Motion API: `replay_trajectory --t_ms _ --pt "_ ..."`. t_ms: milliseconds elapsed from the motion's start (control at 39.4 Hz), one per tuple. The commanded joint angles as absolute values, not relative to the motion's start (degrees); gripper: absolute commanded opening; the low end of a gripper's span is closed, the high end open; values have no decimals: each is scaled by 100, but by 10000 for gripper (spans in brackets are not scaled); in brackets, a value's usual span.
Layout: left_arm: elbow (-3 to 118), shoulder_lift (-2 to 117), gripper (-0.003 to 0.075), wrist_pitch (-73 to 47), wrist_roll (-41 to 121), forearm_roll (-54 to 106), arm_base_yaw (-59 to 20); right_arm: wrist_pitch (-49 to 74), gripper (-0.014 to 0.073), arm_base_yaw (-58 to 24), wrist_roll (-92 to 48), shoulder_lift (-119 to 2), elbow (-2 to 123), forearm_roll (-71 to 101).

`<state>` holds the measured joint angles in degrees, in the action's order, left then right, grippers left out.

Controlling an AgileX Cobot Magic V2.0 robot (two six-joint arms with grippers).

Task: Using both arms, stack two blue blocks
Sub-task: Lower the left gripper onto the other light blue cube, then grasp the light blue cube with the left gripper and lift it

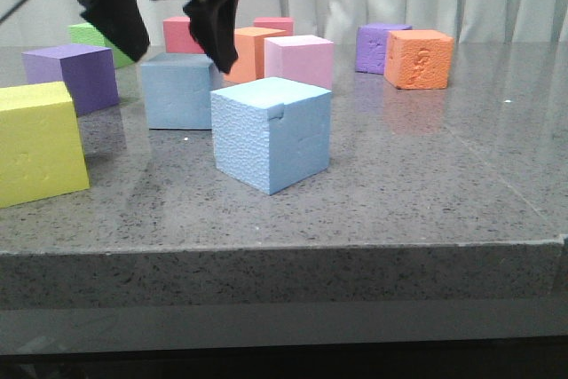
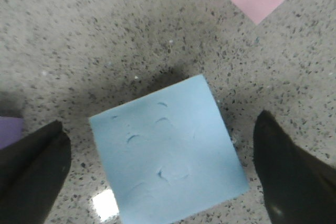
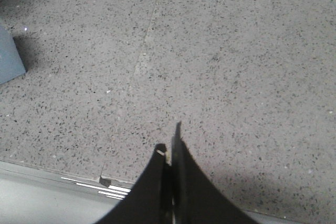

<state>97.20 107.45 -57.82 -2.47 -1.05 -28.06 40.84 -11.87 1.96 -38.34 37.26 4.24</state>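
Note:
The rough blue block [image 1: 271,135] with a notch at its top edge stands near the table's front, turned corner-on. Behind it to the left sits the darker, greyer blue block [image 1: 177,90]. My left gripper [image 1: 182,52] hangs open just above that darker block. In the left wrist view the darker block [image 2: 168,156] lies between the two wide-apart fingers [image 2: 31,166], untouched. My right gripper [image 3: 169,142] is shut on nothing, low over bare table near its front edge. It is out of the front view. A blue block corner [image 3: 8,56] shows at the side of the right wrist view.
Around the blue blocks stand a yellow cube [image 1: 35,144], a purple cube [image 1: 71,77], a green cube [image 1: 89,37], a red cube [image 1: 182,35], an orange cube [image 1: 253,51] and a pink cube [image 1: 299,59]. Another purple cube [image 1: 382,46] and orange cube [image 1: 419,59] sit far right.

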Motion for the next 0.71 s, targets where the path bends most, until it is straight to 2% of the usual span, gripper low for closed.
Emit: replay_trajectory --t_ms 0,127,203,330,431,685 --pt "9907 10535 678 -5598 -313 -47 -2834 3683 -67 -1156 198 -3805 3877 380" --pt "9907 10569 658 -5608 -313 -47 -2834 3683 -67 -1156 198 -3805 3877 380" --pt "9907 10582 598 -5619 -313 -47 -2834 3683 -67 -1156 198 -3805 3877 380" --pt "9907 10582 416 -5619 -313 0 -2834 3683 -67 -1156 198 -3805 3877 380" --pt "9907 10582 321 -5634 -313 0 -2834 3683 -67 -1156 198 -3805 3877 380" --pt "10531 10366 302 -6380 -313 77 -2846 3683 -67 -1156 198 -3805 3877 380"
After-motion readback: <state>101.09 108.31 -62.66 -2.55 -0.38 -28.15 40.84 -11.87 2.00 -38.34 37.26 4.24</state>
